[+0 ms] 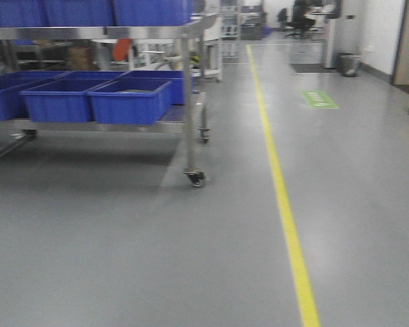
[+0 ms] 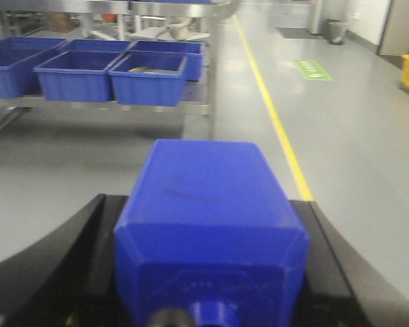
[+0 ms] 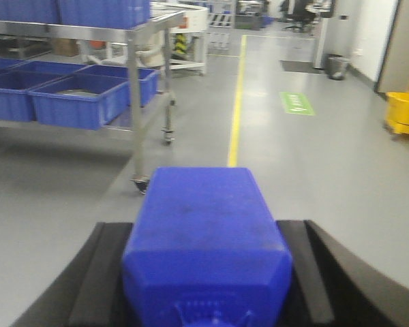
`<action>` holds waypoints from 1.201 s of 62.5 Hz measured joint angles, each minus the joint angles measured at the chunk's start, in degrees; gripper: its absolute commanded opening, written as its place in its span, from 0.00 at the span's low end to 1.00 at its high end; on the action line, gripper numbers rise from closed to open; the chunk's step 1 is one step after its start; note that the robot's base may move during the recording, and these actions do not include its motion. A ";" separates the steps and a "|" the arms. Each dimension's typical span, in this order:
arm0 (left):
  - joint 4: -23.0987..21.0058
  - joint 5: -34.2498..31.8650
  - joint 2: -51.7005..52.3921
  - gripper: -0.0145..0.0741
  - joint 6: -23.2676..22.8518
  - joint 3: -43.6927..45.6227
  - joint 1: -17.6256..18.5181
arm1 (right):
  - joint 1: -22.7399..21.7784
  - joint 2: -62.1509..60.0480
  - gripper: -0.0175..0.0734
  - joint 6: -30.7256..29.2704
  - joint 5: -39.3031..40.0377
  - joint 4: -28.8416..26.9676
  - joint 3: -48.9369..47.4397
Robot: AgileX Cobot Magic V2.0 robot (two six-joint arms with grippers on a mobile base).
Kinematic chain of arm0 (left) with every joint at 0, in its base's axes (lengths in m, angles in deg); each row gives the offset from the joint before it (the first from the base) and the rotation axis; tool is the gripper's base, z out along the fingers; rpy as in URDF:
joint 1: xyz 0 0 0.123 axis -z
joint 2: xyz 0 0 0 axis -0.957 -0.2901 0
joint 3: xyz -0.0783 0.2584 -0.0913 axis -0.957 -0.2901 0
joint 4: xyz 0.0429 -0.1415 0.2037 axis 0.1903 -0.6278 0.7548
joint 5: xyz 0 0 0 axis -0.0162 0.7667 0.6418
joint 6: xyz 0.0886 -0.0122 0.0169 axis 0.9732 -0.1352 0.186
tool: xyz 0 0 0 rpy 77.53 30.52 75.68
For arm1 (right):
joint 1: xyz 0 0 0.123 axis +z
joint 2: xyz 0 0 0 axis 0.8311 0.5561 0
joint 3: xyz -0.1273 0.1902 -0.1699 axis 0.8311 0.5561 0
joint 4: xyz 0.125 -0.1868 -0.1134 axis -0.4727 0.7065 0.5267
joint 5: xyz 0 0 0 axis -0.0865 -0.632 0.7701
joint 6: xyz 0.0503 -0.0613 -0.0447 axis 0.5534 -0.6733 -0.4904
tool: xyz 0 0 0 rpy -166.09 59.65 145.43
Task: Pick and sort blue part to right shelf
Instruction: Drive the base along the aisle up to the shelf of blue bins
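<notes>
Two hands (image 2: 210, 204) (image 3: 204, 204) grip blue block (image 2: 211, 238) and blue part (image 3: 204, 235) (caps (image 2: 213, 315) (image 3: 211, 315) cropped).

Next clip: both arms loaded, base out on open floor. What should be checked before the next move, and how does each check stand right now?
1. Left gripper shut on the left blue part: ok, black fingers flank both its sides.
2. Right gripper shut on the right blue part: ok, same hold.
3. Shelf within arm's reach: not ok, it stands ahead to the left, across the floor.
4. Bins open at the top: ok.
5. This rack is the right shelf: cannot tell.
</notes>
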 measured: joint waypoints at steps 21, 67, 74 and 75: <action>0.00 0.00 0.00 0.54 0.00 -0.16 0.00 | 0.00 0.00 0.53 0.00 0.00 0.00 0.00; 0.00 0.00 0.00 0.54 0.00 -0.16 0.00 | 0.00 0.00 0.53 0.00 0.00 0.00 0.00; 0.00 0.00 0.00 0.54 0.00 -0.16 0.00 | 0.00 0.00 0.53 0.00 0.00 0.00 0.00; 0.00 0.00 0.00 0.54 0.00 -0.16 0.00 | 0.00 0.00 0.53 0.00 0.00 0.00 0.00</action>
